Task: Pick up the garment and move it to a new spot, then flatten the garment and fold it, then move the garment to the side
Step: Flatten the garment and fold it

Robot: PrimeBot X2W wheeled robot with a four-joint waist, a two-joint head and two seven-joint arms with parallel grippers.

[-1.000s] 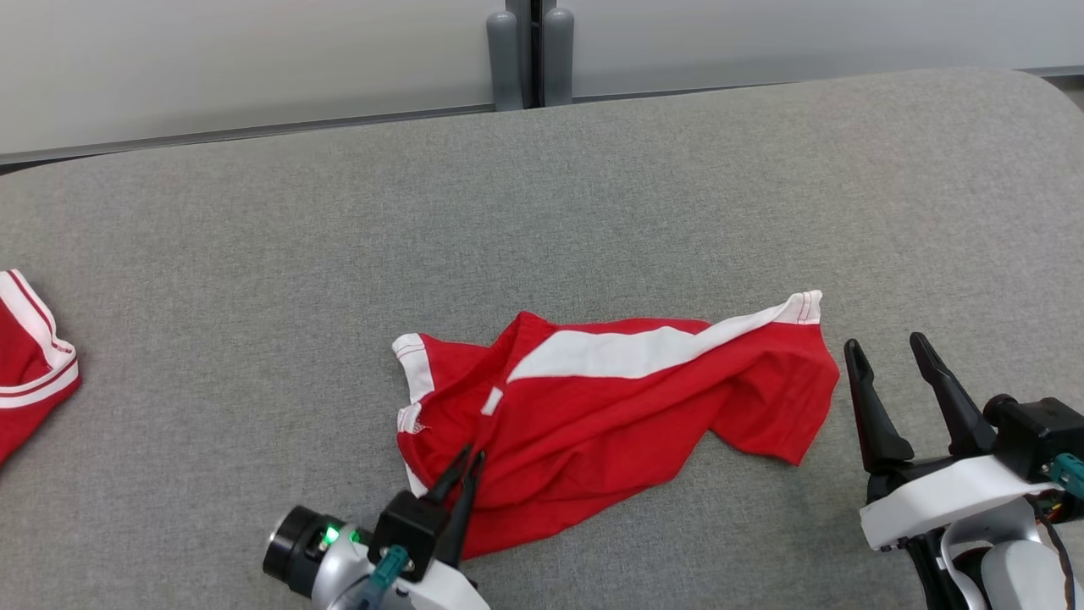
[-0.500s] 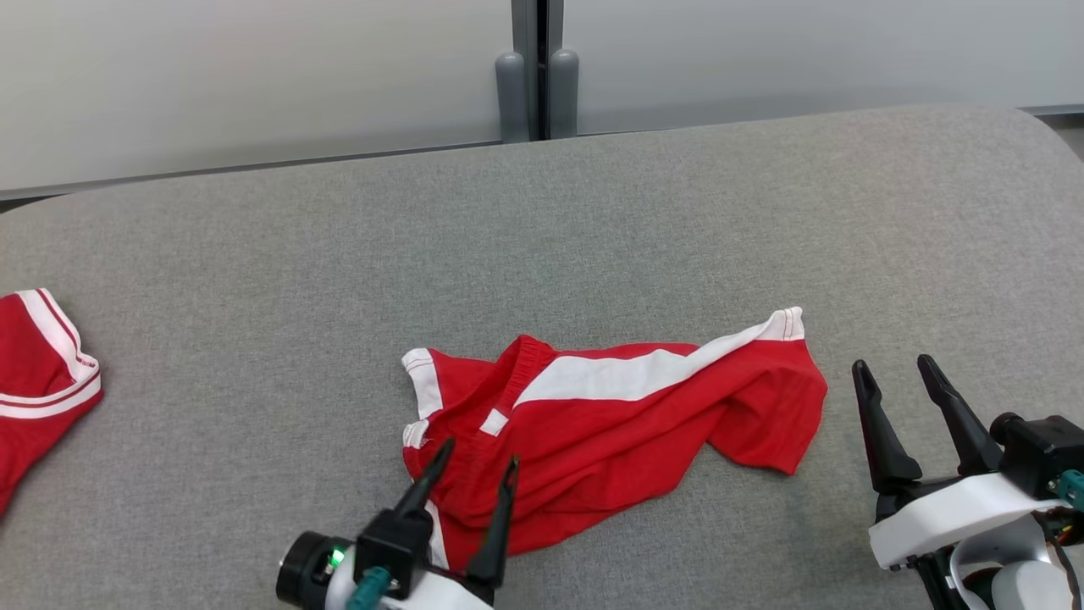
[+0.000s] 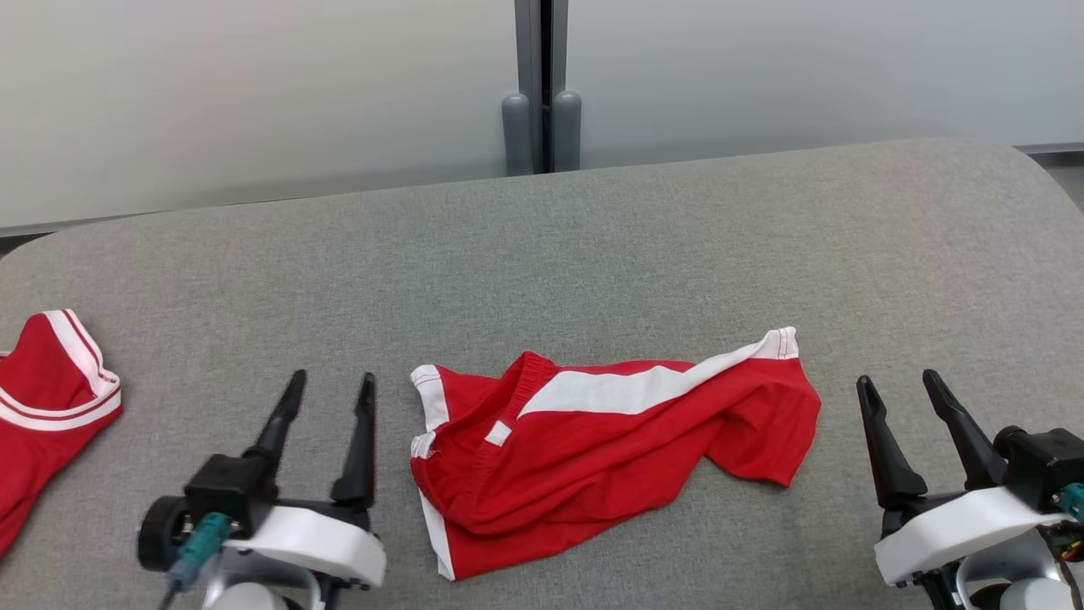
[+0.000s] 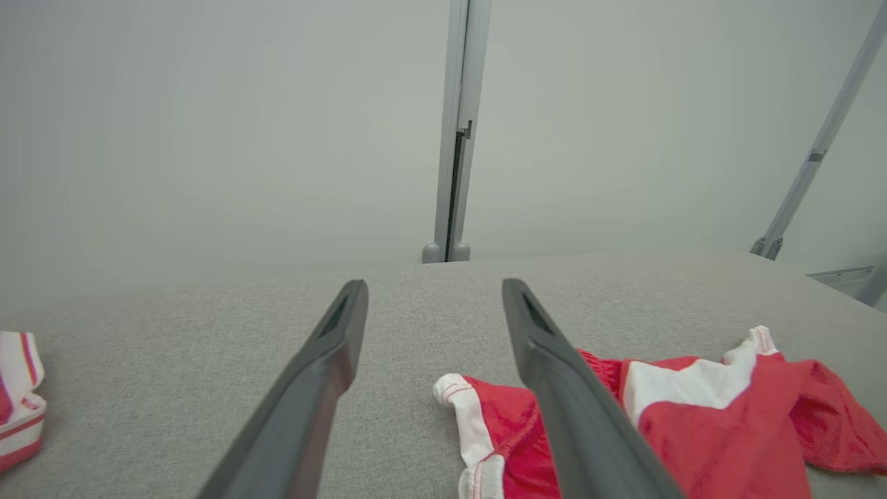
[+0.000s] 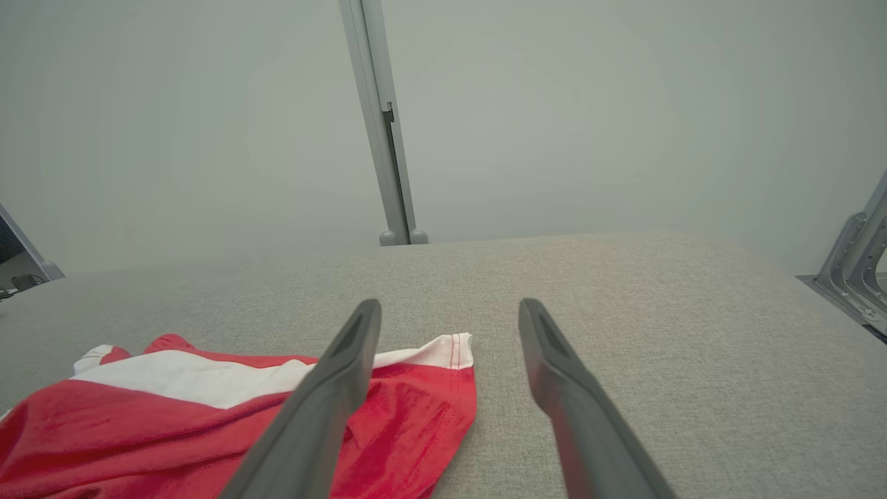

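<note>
A crumpled red garment [image 3: 593, 449] with white bands lies on the grey padded table [image 3: 593, 246], near the front middle. My left gripper [image 3: 330, 379] stands open just left of it, apart from the cloth, nothing between its fingers. In the left wrist view the garment [image 4: 700, 423] lies to the right of the open left gripper [image 4: 433, 285]. My right gripper [image 3: 896, 379] stands open to the right of the garment, clear of it. From the right wrist, the garment [image 5: 194, 430] spreads at lower left, partly behind the left finger of the open right gripper [image 5: 450, 305].
A second red and white garment [image 3: 42, 424] lies at the table's left edge, also seen as a striped piece of cloth [image 4: 17, 402] in the left wrist view. A pale wall with a grey post [image 3: 542, 85] stands behind the table.
My left gripper has opened, let go of the garment's near left part, and drawn away to the left. The head camera has tilted, shifting the whole picture down. The right gripper stays open.
</note>
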